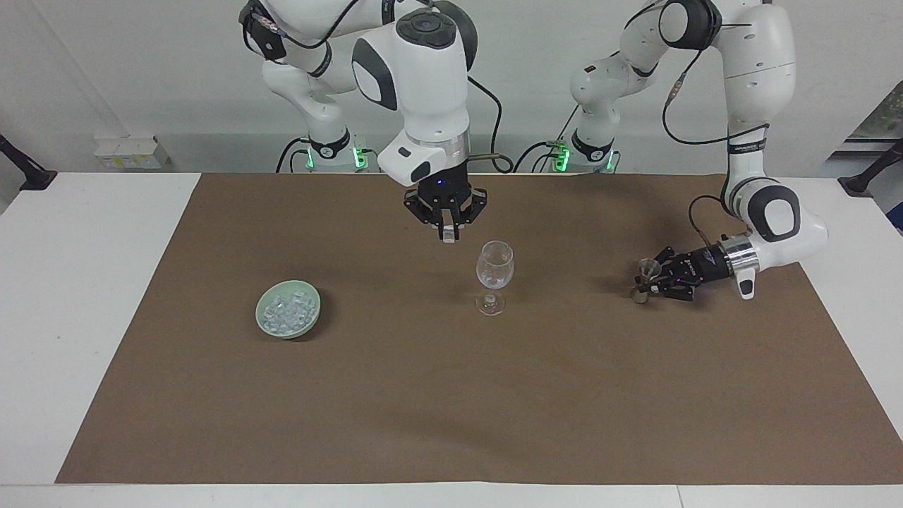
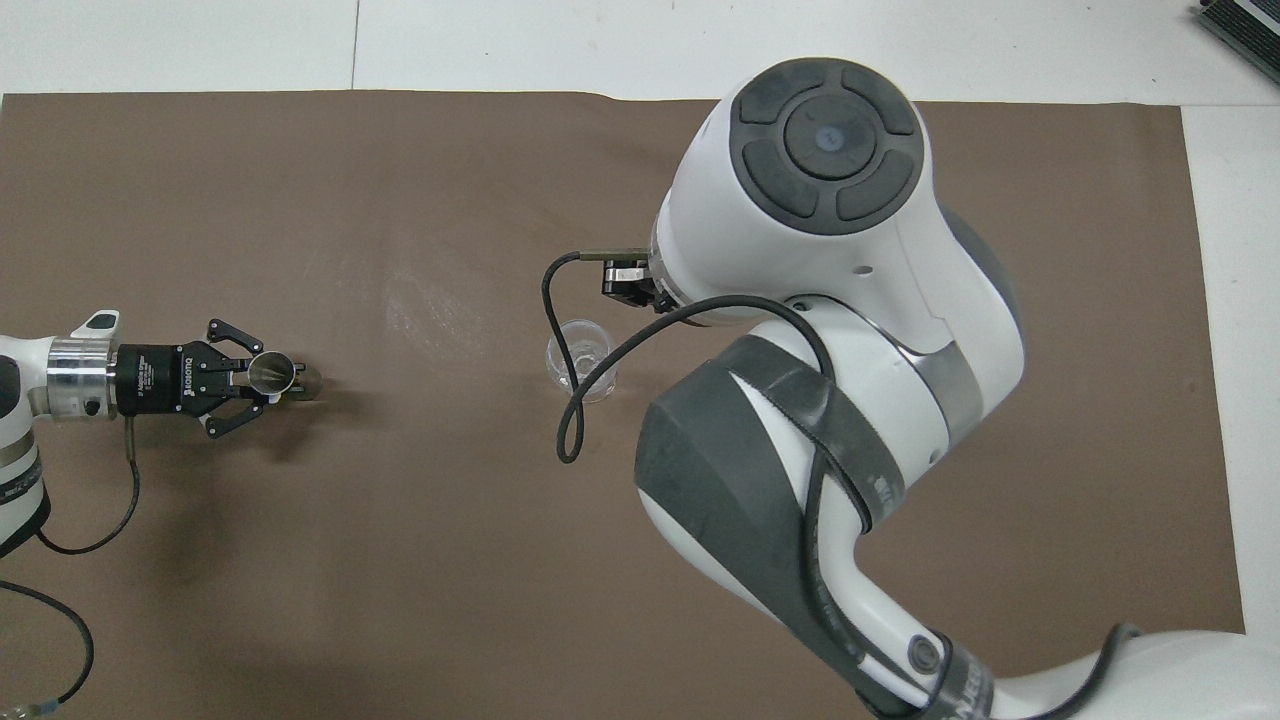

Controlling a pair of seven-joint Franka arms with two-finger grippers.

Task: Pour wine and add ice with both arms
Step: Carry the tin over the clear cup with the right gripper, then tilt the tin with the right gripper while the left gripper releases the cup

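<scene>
A clear wine glass (image 1: pixel 494 271) stands upright in the middle of the brown mat; it also shows in the overhead view (image 2: pixel 580 360). My right gripper (image 1: pixel 447 233) is in the air beside the glass's rim, toward the right arm's end, shut on one ice cube (image 1: pixel 448 238). A pale green bowl (image 1: pixel 264 326) holds several more ice cubes (image 1: pixel 287 310); the right arm hides it in the overhead view. My left gripper (image 1: pixel 650 280) is low at the left arm's end, shut on a small metal jigger (image 1: pixel 645 268), which also shows from overhead (image 2: pixel 270 371).
The brown mat (image 1: pixel 451 409) covers most of the white table (image 1: pixel 85 282). The right arm's big elbow (image 2: pixel 830 300) fills the overhead view's middle, and its black cable (image 2: pixel 565 420) loops over the glass.
</scene>
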